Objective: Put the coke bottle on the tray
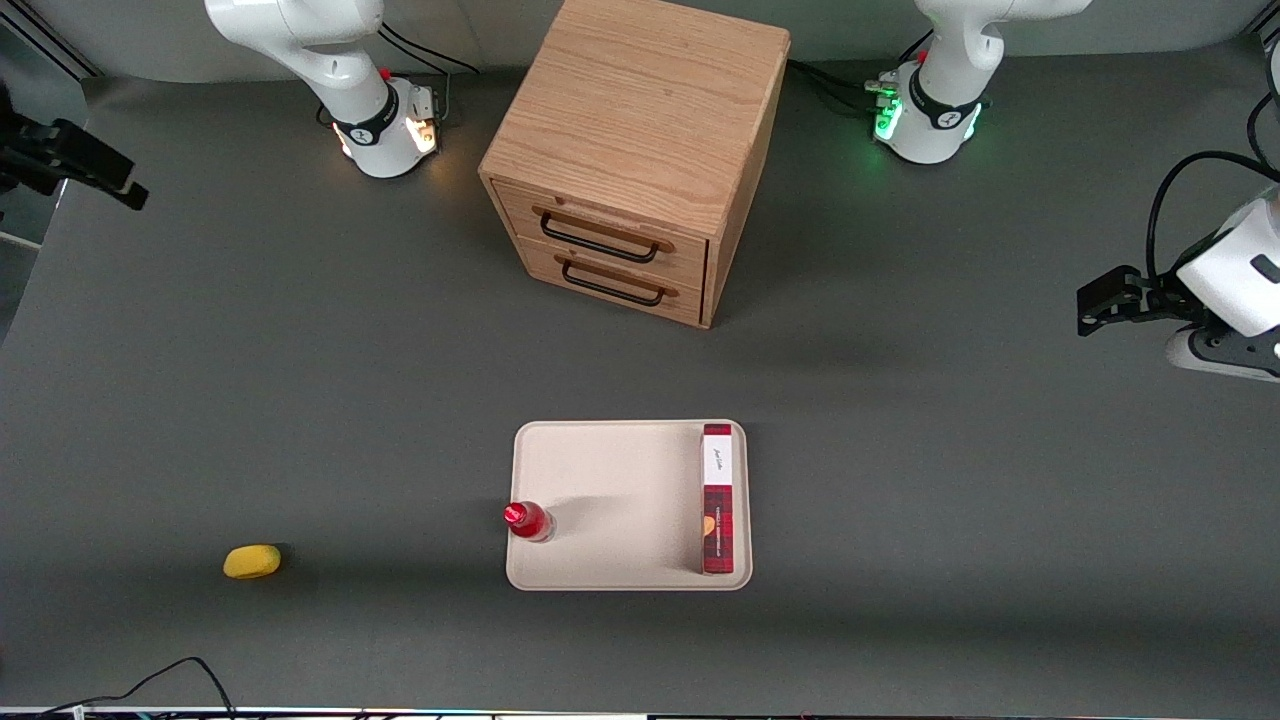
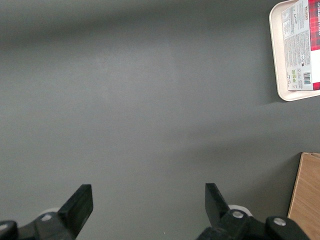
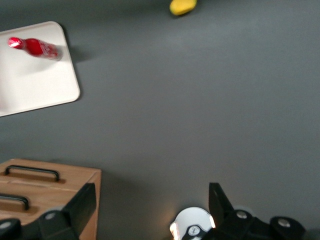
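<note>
The coke bottle point(image 1: 527, 521) stands upright on the tray point(image 1: 610, 480), just inside the rim at the working arm's end, so the placement looks done. The gripper point(image 3: 150, 210) hangs high near its arm's base, fingers spread wide and empty, apparently clear of the bottle.

Front view: high above the table's near edge, looking steeply down at the table point(image 1: 300, 400), both arm bases and the cabinet point(image 1: 630, 160) front.
Right wrist view: well above the table, looking down past the gripper point(image 3: 150, 210), its fingers spread wide with nothing between.
Left wrist view: looking down on mostly bare table.
Shared: tray point(image 1: 610, 470) in all three; coke bottle point(image 1: 527, 520) and yellow object point(image 1: 252, 561) in front and right wrist.
</note>
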`<state>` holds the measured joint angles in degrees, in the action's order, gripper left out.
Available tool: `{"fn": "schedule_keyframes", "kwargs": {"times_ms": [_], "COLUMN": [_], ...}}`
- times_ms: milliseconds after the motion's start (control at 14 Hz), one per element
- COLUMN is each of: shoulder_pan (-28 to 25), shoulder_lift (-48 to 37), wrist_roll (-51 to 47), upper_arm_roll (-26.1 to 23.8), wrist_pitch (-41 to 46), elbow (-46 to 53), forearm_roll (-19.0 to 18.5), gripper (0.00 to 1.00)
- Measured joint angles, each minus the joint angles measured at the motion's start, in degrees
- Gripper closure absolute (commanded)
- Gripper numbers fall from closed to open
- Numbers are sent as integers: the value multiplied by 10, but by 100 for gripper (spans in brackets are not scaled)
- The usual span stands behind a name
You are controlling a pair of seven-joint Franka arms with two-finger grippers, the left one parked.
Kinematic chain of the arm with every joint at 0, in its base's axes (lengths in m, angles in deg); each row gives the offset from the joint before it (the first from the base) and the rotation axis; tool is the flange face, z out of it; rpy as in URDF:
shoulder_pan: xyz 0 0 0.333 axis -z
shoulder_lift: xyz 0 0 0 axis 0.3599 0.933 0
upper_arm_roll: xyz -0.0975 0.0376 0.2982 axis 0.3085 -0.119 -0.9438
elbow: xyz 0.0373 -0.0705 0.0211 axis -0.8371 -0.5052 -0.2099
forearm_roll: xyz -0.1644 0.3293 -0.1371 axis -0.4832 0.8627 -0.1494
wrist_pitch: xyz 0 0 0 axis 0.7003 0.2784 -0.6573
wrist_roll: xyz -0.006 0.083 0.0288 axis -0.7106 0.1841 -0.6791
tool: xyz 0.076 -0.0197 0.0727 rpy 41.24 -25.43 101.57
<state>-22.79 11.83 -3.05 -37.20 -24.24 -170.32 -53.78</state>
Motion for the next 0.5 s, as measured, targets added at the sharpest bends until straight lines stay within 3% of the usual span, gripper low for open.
{"fn": "schedule_keyframes", "kwargs": {"times_ms": [214,500], "shoulder_pan": [-2,-8], "shoulder_lift": [-90,-103], "wrist_roll": [12,12], "upper_arm_roll": [20,10], "wrist_pitch": [-114,-127], "elbow": [-193,-197], "forearm_roll": [3,3], "gripper": [0,0]}}
